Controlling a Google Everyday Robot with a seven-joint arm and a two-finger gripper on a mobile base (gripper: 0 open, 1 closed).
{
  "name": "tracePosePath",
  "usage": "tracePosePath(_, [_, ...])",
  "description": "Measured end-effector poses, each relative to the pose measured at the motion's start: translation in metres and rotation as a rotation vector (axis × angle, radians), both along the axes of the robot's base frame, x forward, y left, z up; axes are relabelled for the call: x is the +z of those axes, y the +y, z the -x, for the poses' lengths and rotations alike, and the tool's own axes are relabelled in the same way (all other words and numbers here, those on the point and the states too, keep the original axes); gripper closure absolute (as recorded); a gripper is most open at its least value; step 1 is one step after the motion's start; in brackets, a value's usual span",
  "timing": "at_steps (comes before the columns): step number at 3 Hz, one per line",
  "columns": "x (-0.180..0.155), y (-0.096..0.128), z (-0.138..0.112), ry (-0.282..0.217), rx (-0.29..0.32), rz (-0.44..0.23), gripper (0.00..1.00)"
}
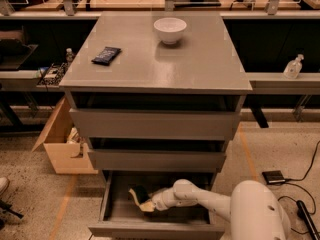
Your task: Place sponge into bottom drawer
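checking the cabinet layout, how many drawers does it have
3, stacked: the top drawer, the middle drawer, and the bottom drawer pulled open at floor level. The gripper is inside it, at the sponge. No others appear hidden.

Gripper point(150, 202): in bottom drawer point(155, 230), tip overlapping sponge point(140, 194); contact indiscernible. Drawer rear: hidden beneath middle drawer point(156, 160). Robot body point(257, 214): cut by lower edge. Black packet point(106, 55) on bench point(200, 59): markings illegible.
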State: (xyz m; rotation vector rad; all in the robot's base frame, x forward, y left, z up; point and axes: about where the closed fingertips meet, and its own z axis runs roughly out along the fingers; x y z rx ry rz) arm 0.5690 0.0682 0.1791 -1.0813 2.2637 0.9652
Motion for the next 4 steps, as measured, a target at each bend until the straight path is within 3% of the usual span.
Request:
tracePosePath(2, [-0.002, 0.004, 0.003, 0.005, 0.005, -0.002, 0.12])
tracePosePath(3, [0.009, -0.006, 0.004, -0.02, -0.013, -0.019, 0.0])
tracePosePath(4, [0.045, -0.038, 0.006, -0.106, -0.084, -0.075, 0.0])
